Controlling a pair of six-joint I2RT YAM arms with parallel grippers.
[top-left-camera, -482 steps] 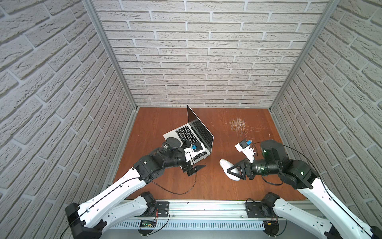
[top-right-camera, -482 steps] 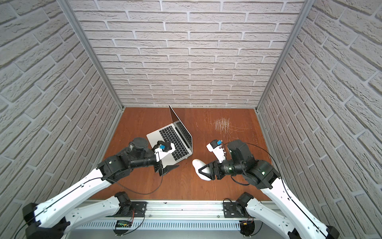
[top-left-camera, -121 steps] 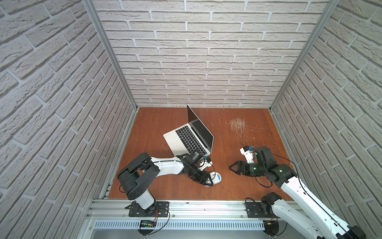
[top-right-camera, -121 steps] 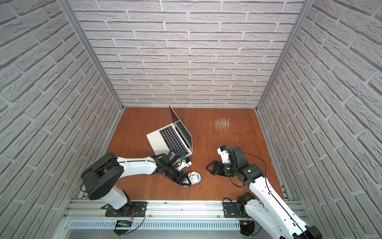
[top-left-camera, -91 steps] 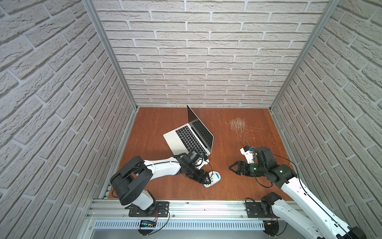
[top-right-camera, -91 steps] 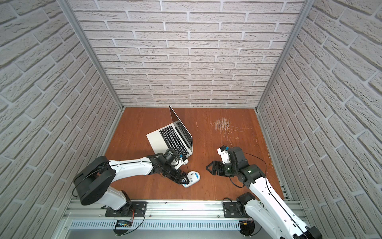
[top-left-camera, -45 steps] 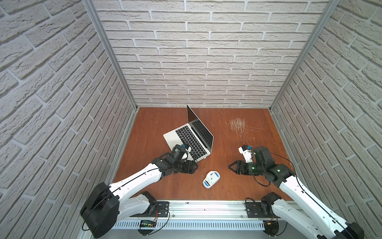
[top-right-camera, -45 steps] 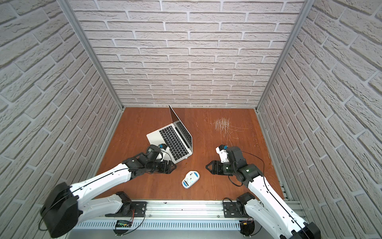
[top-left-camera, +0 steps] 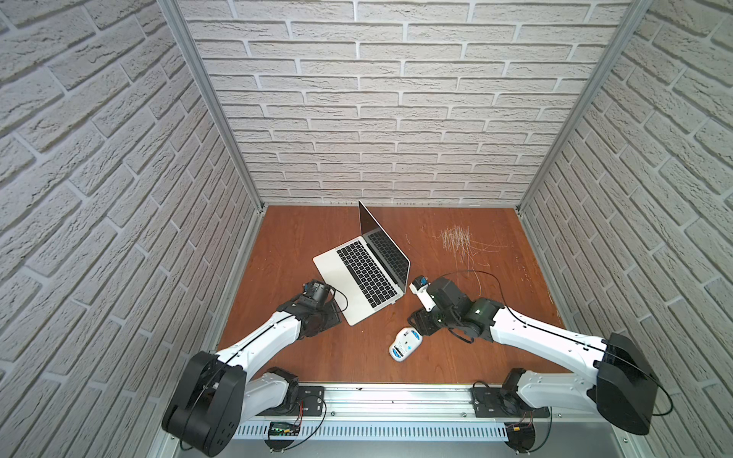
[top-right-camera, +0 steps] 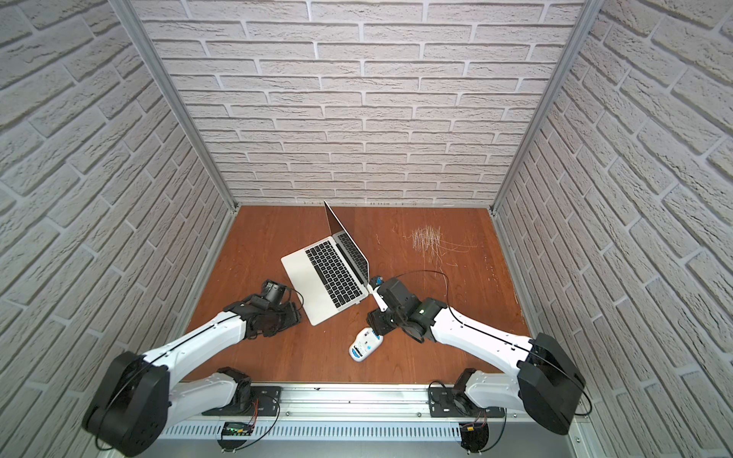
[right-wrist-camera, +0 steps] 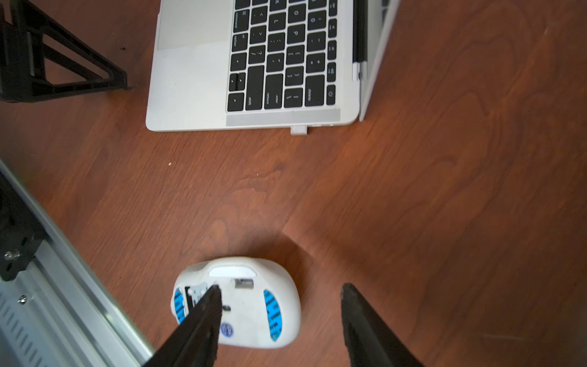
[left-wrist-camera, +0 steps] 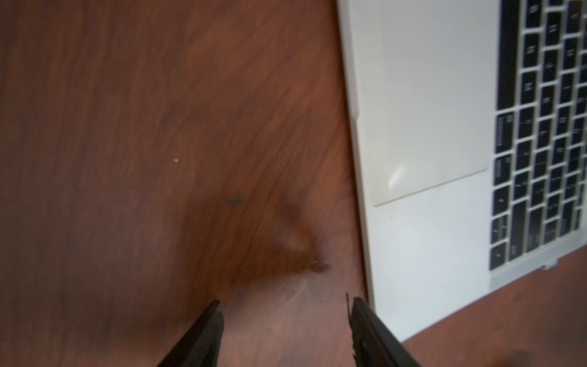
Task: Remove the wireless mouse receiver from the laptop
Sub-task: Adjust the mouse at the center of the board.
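The silver laptop (top-left-camera: pixel 344 265) (top-right-camera: pixel 307 259) stands open mid-table, turned at an angle. The wireless mouse receiver (right-wrist-camera: pixel 299 130), a small grey nub, sticks out of the laptop's (right-wrist-camera: pixel 190 79) side edge near the hinge end. My right gripper (right-wrist-camera: pixel 279 292) (top-left-camera: pixel 419 322) is open and hangs low over a white mouse (right-wrist-camera: pixel 251 305) that lies bottom up, one finger across it. The receiver is well ahead of its tips. My left gripper (left-wrist-camera: pixel 286 314) (top-left-camera: pixel 323 319) is open and empty over bare wood, beside the laptop's (left-wrist-camera: pixel 422 241) near palm-rest corner.
The upside-down mouse (top-left-camera: pixel 404 344) (top-right-camera: pixel 365 344) lies between the laptop and the metal rail (top-left-camera: pixel 396 392) at the table's front edge. Pale scratch marks (top-left-camera: pixel 456 238) lie at the back right. Brick-pattern walls close in three sides.
The left gripper has let go of the mouse and drawn back left to the laptop's near corner. The right gripper has moved down over the mouse, which now lies still.
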